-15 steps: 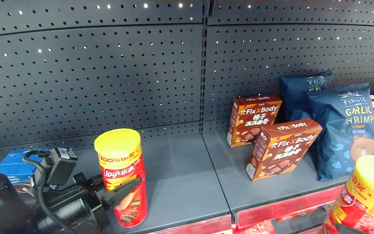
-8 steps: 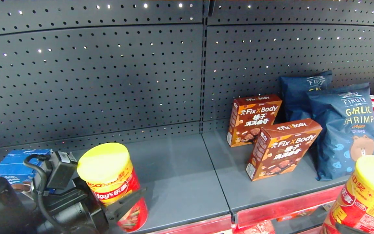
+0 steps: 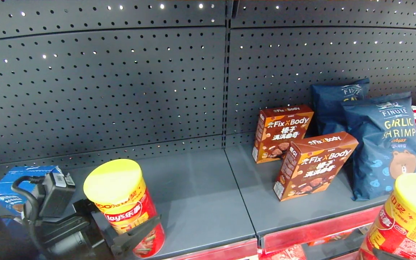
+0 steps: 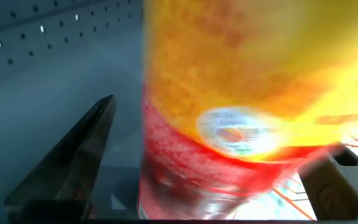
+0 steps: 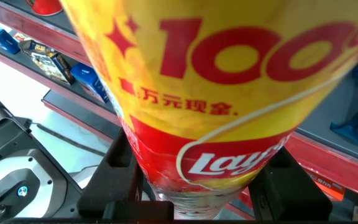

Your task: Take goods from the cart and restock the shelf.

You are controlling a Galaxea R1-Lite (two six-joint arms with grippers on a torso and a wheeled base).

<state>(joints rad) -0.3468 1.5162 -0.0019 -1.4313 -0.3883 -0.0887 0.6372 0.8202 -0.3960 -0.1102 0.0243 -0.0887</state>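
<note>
A chips can [image 3: 123, 206] with a yellow lid and red base rests on the grey shelf [image 3: 200, 187] near its front left, standing upright. My left gripper [image 3: 128, 222] straddles it and is open. In the left wrist view the can [image 4: 241, 124] touches one finger [image 4: 337, 186], while a gap separates it from the other finger [image 4: 73, 162]. A second chips can [image 3: 406, 220] hangs at the lower right, in front of the shelf's edge. My right gripper [image 5: 194, 180] is shut on that can [image 5: 216, 93].
A blue box [image 3: 13, 184] lies at the shelf's far left behind my left arm. Two brown boxes [image 3: 312, 164] [image 3: 282, 131] and two blue bags [image 3: 385, 144] stand on the right half. A red rail [image 3: 316, 227] fronts the shelf. Free room lies mid-shelf.
My left arm has drawn back to the left. The can between its fingers went from tilted to upright, base staying in place. The right arm's can has not moved.
</note>
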